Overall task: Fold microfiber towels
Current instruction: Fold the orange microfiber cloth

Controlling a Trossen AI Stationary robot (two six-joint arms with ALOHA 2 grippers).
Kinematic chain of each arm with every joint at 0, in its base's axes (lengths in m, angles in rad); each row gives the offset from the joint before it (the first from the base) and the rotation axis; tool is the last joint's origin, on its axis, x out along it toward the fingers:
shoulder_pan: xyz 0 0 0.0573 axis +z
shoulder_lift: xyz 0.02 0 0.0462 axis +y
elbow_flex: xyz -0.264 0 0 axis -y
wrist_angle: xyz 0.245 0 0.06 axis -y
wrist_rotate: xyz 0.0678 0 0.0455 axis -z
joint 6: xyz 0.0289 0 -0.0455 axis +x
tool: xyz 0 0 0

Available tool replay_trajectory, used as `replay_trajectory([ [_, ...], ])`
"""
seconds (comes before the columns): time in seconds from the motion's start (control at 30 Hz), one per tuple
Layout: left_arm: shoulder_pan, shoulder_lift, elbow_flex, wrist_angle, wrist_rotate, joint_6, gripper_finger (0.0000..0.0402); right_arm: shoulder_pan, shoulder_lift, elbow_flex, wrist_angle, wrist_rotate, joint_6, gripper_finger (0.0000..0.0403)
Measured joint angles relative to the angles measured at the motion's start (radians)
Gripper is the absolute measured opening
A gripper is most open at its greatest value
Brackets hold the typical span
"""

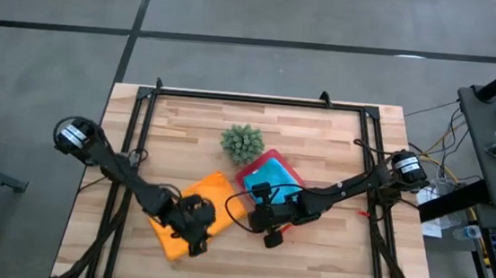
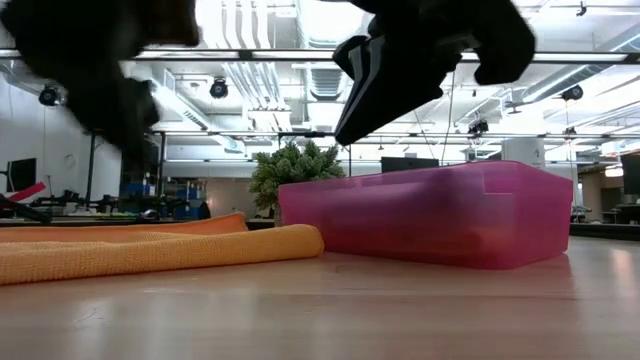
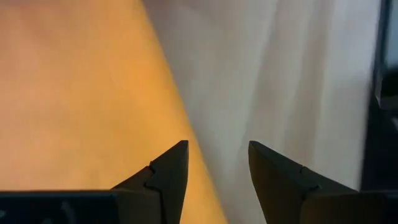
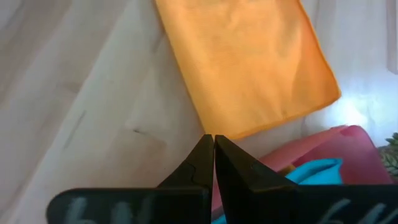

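A: Where are the two end effectors, starting from the orange towel?

B: The left end effector (image 1: 193, 233) hangs over the orange towel (image 1: 195, 214), near the towel's edge closest to the worktop's front. Its fingers (image 3: 166, 174) stand apart with nothing between them; in its wrist view the towel's edge runs on a slant just beyond the fingertips, with bare wood past it. The right end effector (image 1: 271, 237) is just beside the towel's right edge, over bare worktop (image 1: 326, 272), its fingers (image 4: 214, 163) pressed together and empty.

A: And the towel itself?

B: It lies on the wood, left of centre, turned at an angle. In the low view its near edge looks rolled into a thick fold (image 2: 170, 250).

A: What sits close to it?

B: A pink tray (image 1: 250, 171) is just beside the towel's far right corner, with a light blue towel (image 1: 272, 173) lying in it. A small spiky green plant (image 1: 242, 142) stands beyond the tray's left corner.

A: Any open room?

B: Bare wood shows to the right of the tray and along the front edge on the right; the back strip behind the plant is bare too.
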Motion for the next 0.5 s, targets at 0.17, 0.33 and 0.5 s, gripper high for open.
replay_trajectory([
  [0.17, -0.056, 0.070, 0.001, -0.048, 0.163, -0.114, 0.0152, 0.017, 0.000, 0.000, 0.002, -0.001, 0.012, 0.0009],
  [0.33, -0.094, 0.117, -0.003, -0.189, 0.323, -0.207, 0.0152, 0.020, 0.000, 0.000, 0.009, 0.000, 0.038, 0.0009],
  [0.5, -0.102, 0.126, 0.017, -0.527, 0.438, -0.190, 0.0149, 0.021, 0.000, 0.000, 0.009, 0.000, 0.059, 0.0009],
])
